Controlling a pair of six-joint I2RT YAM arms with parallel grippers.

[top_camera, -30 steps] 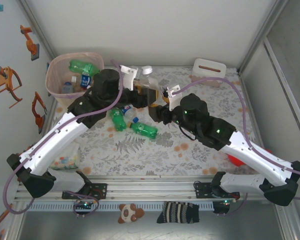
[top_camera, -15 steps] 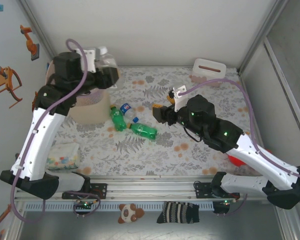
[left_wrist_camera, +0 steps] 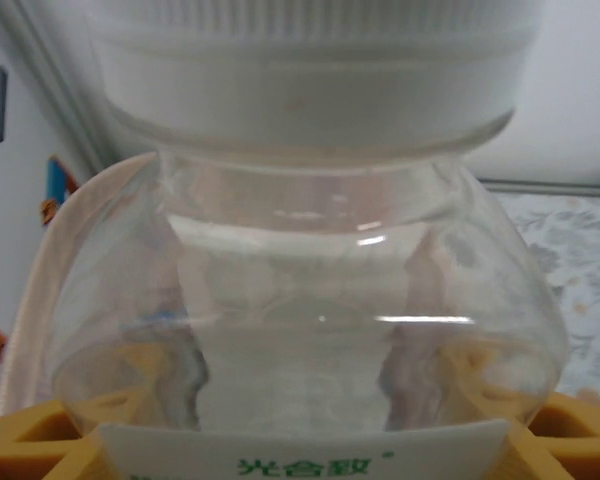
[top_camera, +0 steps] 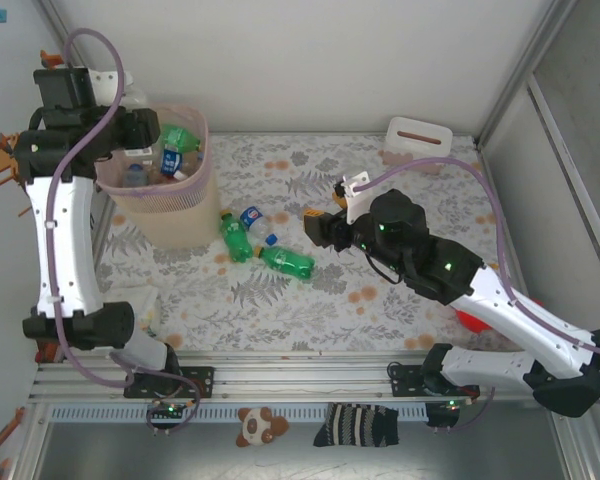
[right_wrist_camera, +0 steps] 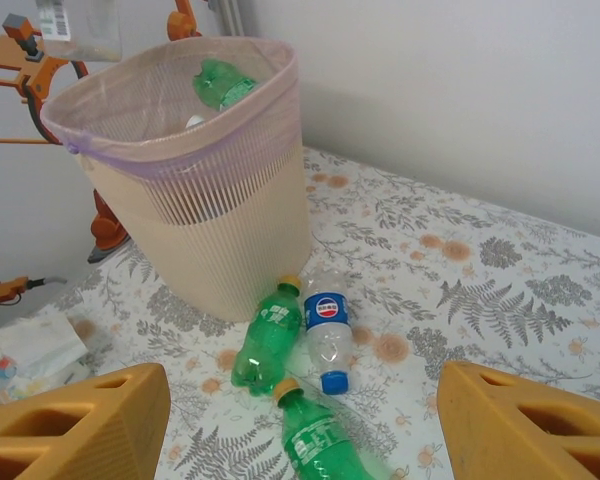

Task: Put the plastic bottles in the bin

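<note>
You can read green Chinese characters, roughly 光合致, on the white label (left_wrist_camera: 300, 455) at 6 o'clock on the clear bottle (left_wrist_camera: 310, 300). The small blue-capped bottle (right_wrist_camera: 329, 345) carries a round Pepsi logo on its blue label (right_wrist_camera: 325, 310). Lettering on the green bottles (right_wrist_camera: 268, 340) beside it is too small to read.

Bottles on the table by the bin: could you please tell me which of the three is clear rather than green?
The clear bottle with the blue label and blue cap; the two green bottles beside it have yellow caps.
</note>
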